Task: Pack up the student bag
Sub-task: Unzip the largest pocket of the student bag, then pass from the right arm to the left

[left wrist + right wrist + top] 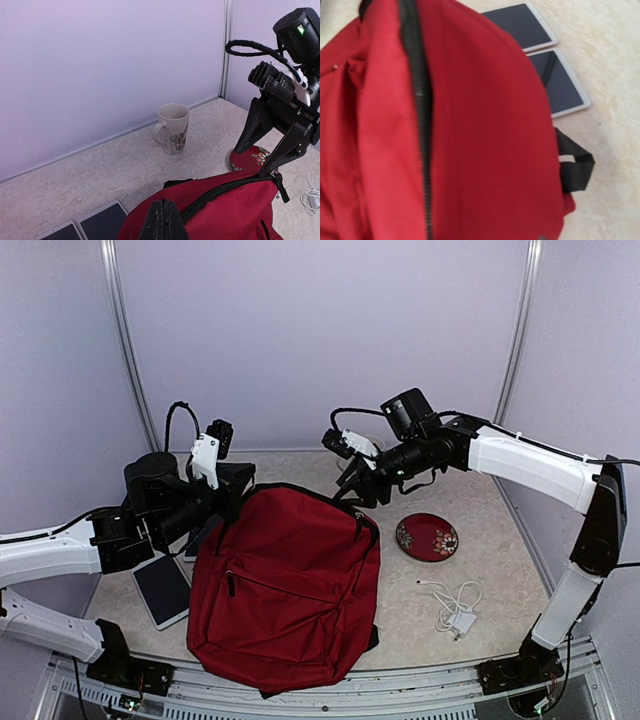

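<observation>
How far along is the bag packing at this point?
Done: nothing looks packed; two dark tablets, white mug, red plate and white charger cable sit outside the dark red fabric backpack. In hand: left gripper shut at its top edge, right gripper open over the black zipper pull. Left: unzip, load, close.

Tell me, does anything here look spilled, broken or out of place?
Nothing spilled or broken. The mug stands upright, the plate lies flat. Only the white charger cable lies in a loose tangle beside the student bag.
</observation>
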Controlling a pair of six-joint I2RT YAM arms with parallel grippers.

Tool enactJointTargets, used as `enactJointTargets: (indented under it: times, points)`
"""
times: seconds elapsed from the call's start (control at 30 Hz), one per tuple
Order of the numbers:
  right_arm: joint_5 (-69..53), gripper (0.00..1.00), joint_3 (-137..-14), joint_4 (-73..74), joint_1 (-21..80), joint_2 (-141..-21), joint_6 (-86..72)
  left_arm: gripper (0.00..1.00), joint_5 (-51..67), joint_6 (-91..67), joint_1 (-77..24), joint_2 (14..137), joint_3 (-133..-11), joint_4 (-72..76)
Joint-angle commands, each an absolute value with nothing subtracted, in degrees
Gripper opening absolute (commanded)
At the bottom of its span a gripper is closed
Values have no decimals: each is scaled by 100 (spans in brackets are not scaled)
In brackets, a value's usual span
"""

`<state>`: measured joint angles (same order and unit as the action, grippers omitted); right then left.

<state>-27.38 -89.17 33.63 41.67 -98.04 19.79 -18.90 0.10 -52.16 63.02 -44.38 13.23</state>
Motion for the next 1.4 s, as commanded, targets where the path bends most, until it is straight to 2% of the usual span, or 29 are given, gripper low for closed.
enactJointTargets:
  times: [0.0, 0.43, 0.7, 0.87, 1.03, 1.13, 1.2, 1.3, 1.37]
  points:
    - [-2523, 48, -8963, 3266, 4078, -9971, 1908, 0, -1899, 53, -5255, 6245, -4535, 1554]
    - [-2093, 49, -9035, 3066, 4085, -10247, 1929, 0, -1794, 53, -5262, 6356, -4579, 1624]
    - [-1989, 54, -9477, 2964, 4296, -10708, 2107, 0, -1784, 51, -5325, 6455, -4649, 1670]
    - [-2085, 44, -9707, 2707, 4394, -10831, 2008, 0, -1785, 28, -5335, 6445, -4642, 1695]
    - [-2092, 55, -9871, 2552, 4442, -10977, 2040, 0, -1793, 16, -5335, 6385, -4608, 1697]
    - [-2057, 56, -10063, 2656, 4501, -11135, 2110, 0, -1785, 9, -5335, 6386, -4605, 1694]
    - [-2010, 50, -10171, 2715, 4531, -11223, 2143, 0, -1793, 1, -5335, 6386, -4593, 1705]
    - [-1954, 22, -10237, 2748, 4536, -11251, 2145, 0, -1787, -82, -5311, 6276, -4521, 1724]
    - [-1923, 8, -10195, 2751, 4519, -11185, 2094, 0, -1774, -308, -5230, 6172, -4448, 1649]
